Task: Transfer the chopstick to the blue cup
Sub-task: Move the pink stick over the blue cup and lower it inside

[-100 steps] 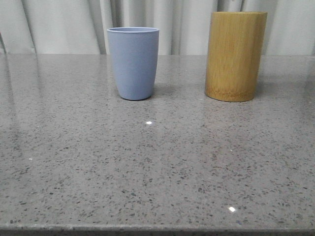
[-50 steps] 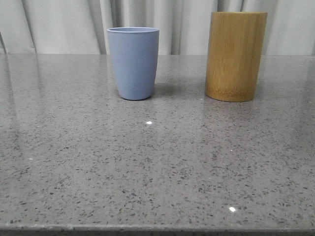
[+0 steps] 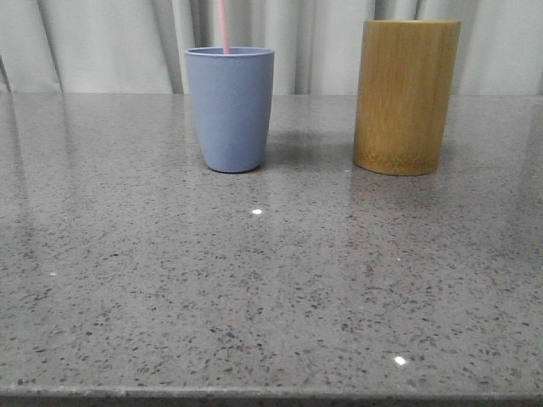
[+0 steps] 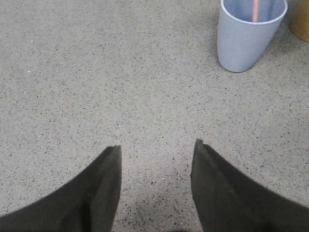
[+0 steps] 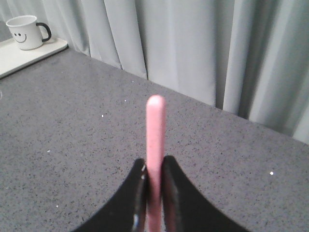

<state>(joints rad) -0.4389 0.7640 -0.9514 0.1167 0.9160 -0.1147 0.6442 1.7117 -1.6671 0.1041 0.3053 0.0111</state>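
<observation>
Chopstick [image 3: 225,25]: pale pink, newly arrived since half a second ago, now standing into the blue cup [image 3: 230,108] mouth, which I saw empty before. Bamboo cylinder [image 3: 405,97]: at the cup's 3 o'clock, well apart. Table [image 3: 271,288]: broad bare room toward 6 o'clock. Right gripper [image 5: 154,186]: fingers pinched on the chopstick. Left gripper [image 4: 155,150]: fingers spread, holding nothing, above the table.

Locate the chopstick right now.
The chopstick stands upright inside the blue cup, left of the bamboo cylinder in the front view, clamped between the right gripper's jaws.
</observation>
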